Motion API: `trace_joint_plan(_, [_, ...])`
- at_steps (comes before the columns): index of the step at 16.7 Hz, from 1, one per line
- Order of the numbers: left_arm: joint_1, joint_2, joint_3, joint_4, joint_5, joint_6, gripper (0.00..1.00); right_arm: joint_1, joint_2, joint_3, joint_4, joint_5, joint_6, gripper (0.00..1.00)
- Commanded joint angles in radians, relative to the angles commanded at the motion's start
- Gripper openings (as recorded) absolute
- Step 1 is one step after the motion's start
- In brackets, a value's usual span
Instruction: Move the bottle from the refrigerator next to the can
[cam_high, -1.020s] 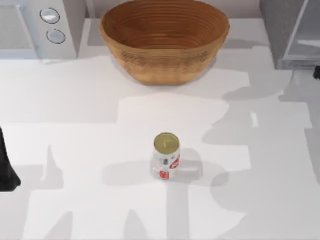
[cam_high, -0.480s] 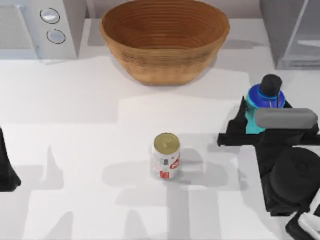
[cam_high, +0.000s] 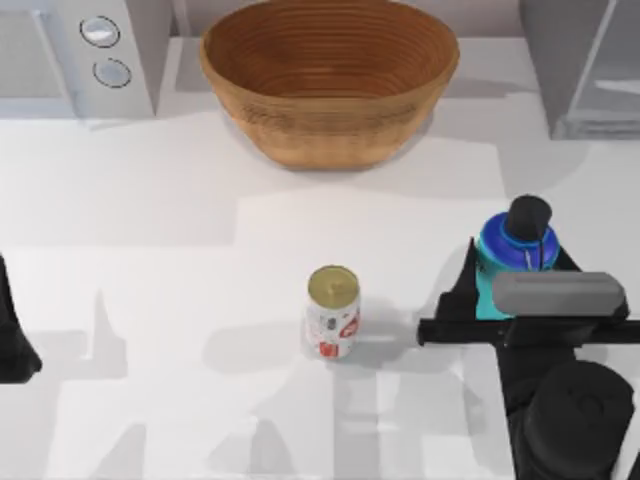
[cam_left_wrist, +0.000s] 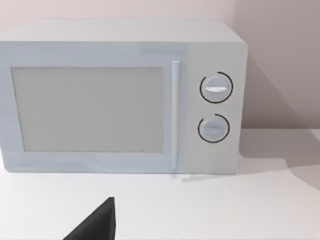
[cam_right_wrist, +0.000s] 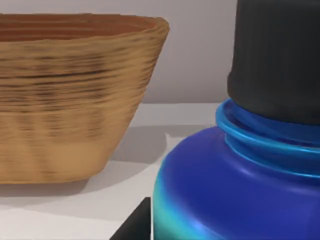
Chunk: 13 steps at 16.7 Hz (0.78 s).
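The right gripper (cam_high: 500, 290) holds the bottle (cam_high: 512, 250) upright between its fingers, right of the can (cam_high: 333, 313); the left gripper's (cam_high: 15, 340) finger state cannot be told.

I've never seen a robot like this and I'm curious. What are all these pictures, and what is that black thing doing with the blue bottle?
These are three pictures of one moment. One camera looks down at a white table; the other two sit on the robot's wrists.

The robot has two black arms, each ending in a gripper, like a two-finger hand. The right gripper is at the table's right side, holding the blue bottle with the black cap. Its wrist camera sees that bottle very close.

The left gripper waits at the table's left edge. Its camera faces the microwave.

On the table are a small white and red can, a big woven basket behind it, the microwave at the back left and the grey refrigerator at the back right.
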<state>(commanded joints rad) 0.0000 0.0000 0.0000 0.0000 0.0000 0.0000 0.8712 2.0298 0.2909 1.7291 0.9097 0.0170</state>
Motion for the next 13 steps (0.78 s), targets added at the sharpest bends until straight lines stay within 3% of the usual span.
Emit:
trace_joint_plan(9, [0.0,0.0,0.0,0.0,0.0,0.0,1.0,0.0,0.0,0.0,0.0,0.0,0.0,0.0])
trace_joint_plan(13, [0.0,0.0,0.0,0.0,0.0,0.0,1.0,0.0,0.0,0.0,0.0,0.0,0.0,0.3])
